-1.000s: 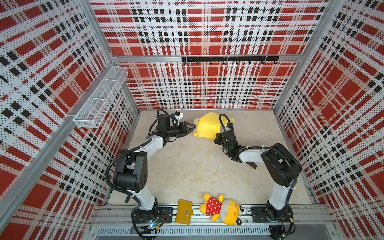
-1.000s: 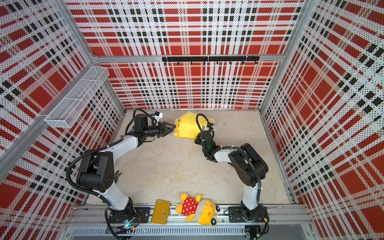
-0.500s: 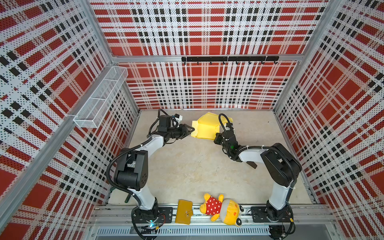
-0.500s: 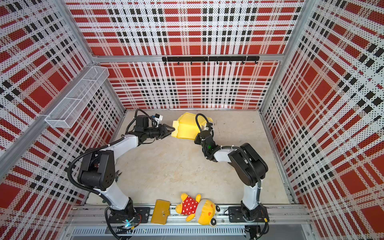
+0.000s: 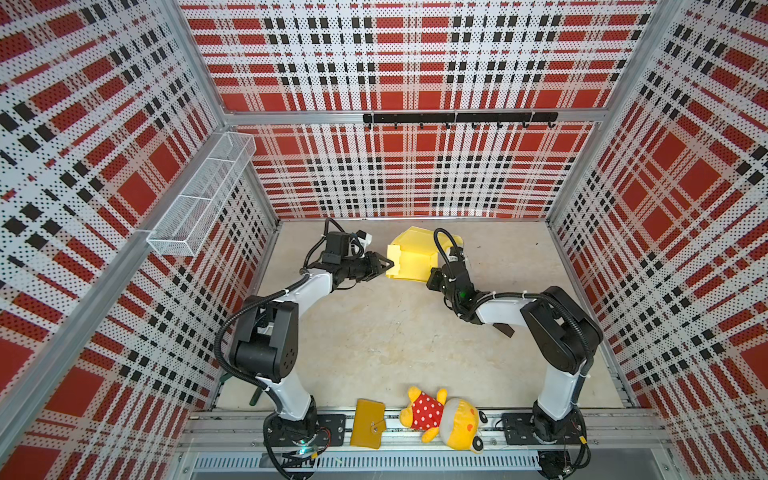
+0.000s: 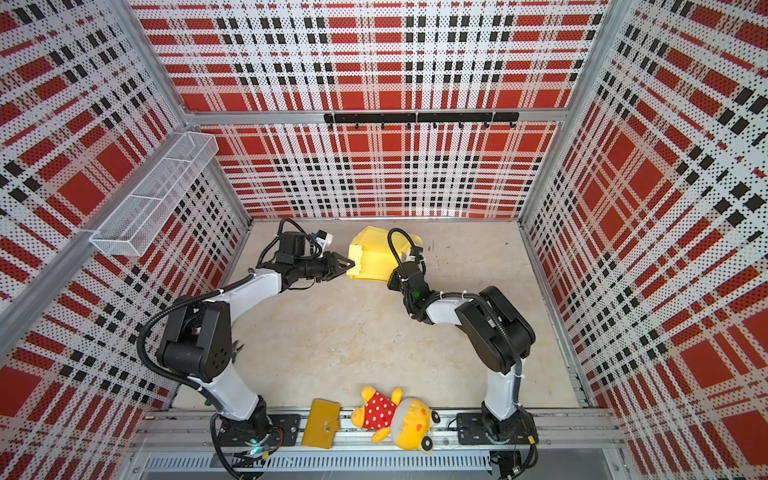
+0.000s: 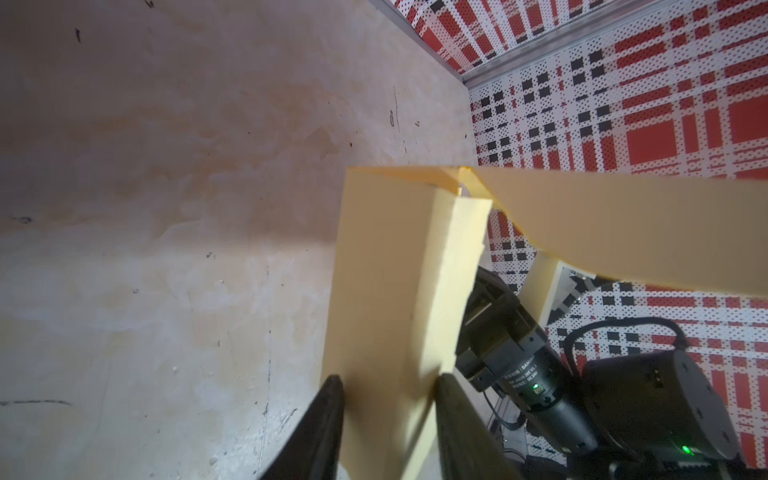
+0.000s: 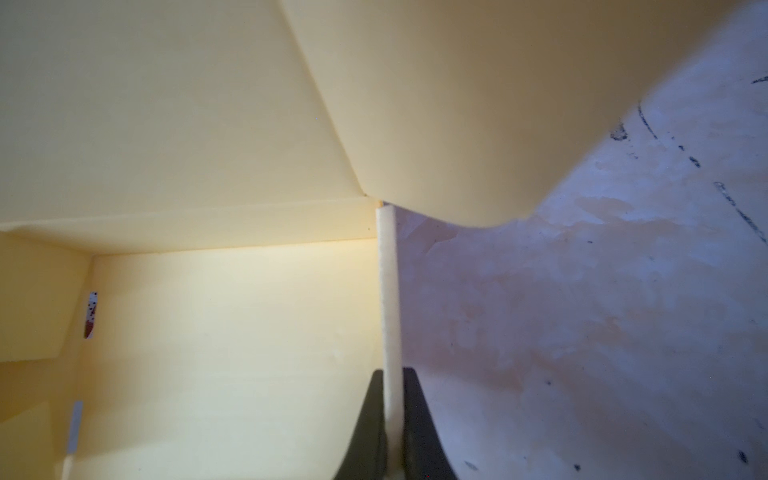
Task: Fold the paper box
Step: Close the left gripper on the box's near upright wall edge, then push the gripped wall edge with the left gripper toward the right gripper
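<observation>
Both top views are looking steeply down from high over the front rail [image 5: 615, 426] toward the back wall [image 5: 407, 174], sharing the whole table [image 5: 374, 332] and the paper box [image 6: 374, 259]. Left wrist camera is riding close behind the left gripper [image 7: 390, 378], facing along the box's side wall. Right wrist camera is sitting closer still behind the right gripper [image 8: 392, 374], box interior filling half its frame
</observation>
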Tool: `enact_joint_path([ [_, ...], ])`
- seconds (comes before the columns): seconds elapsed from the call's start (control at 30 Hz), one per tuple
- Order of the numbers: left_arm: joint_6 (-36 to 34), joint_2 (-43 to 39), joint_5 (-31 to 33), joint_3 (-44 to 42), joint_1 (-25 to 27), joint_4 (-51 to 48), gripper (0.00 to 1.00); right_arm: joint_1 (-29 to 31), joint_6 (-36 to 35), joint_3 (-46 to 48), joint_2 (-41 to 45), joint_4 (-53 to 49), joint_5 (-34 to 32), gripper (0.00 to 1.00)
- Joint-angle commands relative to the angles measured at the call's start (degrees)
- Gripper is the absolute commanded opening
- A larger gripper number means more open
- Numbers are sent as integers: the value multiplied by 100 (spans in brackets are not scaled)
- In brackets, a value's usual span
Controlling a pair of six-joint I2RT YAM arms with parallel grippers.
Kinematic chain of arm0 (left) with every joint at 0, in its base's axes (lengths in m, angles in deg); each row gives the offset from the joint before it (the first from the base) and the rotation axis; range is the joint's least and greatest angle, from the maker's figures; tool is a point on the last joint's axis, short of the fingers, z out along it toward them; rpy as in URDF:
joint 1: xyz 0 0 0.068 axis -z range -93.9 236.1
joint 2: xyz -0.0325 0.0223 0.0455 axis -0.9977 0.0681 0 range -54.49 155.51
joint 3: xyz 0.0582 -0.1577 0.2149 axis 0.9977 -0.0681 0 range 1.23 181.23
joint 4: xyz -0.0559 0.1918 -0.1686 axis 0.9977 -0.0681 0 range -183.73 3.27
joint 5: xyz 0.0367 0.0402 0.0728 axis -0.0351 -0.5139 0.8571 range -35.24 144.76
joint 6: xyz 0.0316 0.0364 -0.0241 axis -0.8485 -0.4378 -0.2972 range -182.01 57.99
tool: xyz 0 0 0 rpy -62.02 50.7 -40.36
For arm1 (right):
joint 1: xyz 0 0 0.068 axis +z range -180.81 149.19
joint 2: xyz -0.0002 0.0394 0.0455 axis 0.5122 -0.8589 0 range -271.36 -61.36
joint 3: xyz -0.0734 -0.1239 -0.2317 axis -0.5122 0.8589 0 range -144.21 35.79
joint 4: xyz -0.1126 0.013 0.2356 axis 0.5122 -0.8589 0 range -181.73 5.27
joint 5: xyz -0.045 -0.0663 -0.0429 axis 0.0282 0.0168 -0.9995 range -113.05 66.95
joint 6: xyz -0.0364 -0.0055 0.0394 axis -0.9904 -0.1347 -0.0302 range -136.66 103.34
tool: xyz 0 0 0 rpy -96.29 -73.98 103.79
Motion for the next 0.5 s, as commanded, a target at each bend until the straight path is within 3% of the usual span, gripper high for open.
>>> enact_joint_path([
  [0.0,-180,-37,257,171,87,-314,35,30,62,-193,18,315,-222,0],
  [0.27,-545,212,674,512,353,-762,29,178,98,-404,85,-395,-889,0],
  [0.47,-499,348,728,582,443,-777,36,224,229,-293,208,-479,-1226,0],
])
